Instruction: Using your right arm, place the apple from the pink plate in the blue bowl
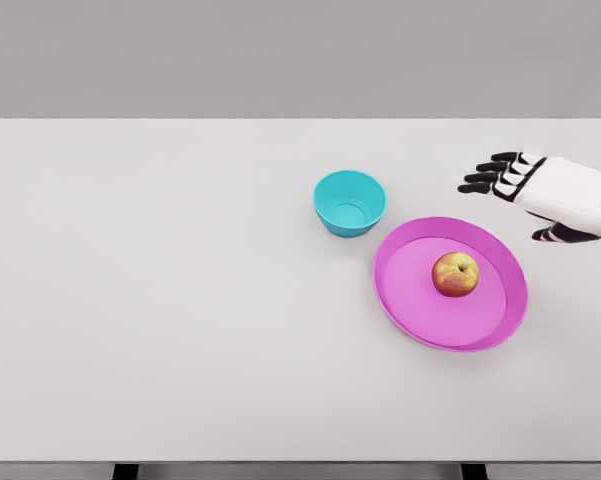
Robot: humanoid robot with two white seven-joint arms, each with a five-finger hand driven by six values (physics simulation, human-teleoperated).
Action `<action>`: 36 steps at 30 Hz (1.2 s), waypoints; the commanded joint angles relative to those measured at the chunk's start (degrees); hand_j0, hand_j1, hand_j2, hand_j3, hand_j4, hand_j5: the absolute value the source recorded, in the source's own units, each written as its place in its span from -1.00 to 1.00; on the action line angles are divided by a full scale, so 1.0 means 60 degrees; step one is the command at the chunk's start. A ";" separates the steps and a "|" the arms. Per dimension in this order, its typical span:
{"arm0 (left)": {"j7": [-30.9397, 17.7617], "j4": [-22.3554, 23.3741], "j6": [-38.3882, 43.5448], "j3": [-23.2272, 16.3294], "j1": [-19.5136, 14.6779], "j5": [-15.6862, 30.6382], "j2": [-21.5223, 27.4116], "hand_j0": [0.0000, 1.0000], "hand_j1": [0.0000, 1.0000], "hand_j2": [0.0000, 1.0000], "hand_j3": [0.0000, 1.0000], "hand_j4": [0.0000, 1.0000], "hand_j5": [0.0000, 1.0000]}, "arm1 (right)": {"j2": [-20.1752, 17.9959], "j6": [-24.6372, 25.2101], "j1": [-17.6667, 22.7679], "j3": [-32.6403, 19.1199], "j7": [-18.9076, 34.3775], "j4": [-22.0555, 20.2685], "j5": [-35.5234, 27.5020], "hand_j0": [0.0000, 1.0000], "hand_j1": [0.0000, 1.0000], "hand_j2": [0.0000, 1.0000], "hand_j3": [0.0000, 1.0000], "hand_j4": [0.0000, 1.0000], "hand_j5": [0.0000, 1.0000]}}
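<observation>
Pink plate (405, 300) holds the apple (455, 274) loosely (it rolls); the right hand (540, 190), fingers spread and empty, could nudge it away from the blue bowl (349, 202).

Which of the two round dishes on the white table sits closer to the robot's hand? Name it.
The shallow pink plate, holding the apple, lies just below the open right hand. The deeper blue bowl sits farther left and is empty.

Open white tabletop (160, 320) is lying all around the round pink plate (405, 300) and the small blue bowl (350, 203), which are standing just apart. Nothing is covering the red-yellow apple (455, 274); only the plate's low rim is ringing it.
</observation>
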 commanded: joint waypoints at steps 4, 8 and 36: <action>-0.0002 0.0000 0.0000 0.0000 0.0000 -0.0002 0.0001 1.00 1.00 1.00 1.00 1.00 1.00 | -0.0135 0.0004 0.0000 -0.0377 0.3069 -0.0692 -0.0417 1.00 1.00 1.00 1.00 1.00 1.00; -0.0002 0.0000 0.0000 0.0000 0.0000 -0.0002 0.0001 1.00 1.00 1.00 1.00 1.00 1.00 | 0.0070 0.0004 -0.0073 -0.0274 0.3187 -0.0692 -0.0431 1.00 1.00 1.00 1.00 1.00 1.00; -0.0002 0.0000 0.0000 0.0000 0.0000 -0.0002 0.0001 1.00 1.00 1.00 1.00 1.00 1.00 | 0.1257 0.0004 -0.2227 0.2993 0.3173 0.0817 -0.0402 1.00 1.00 1.00 1.00 1.00 1.00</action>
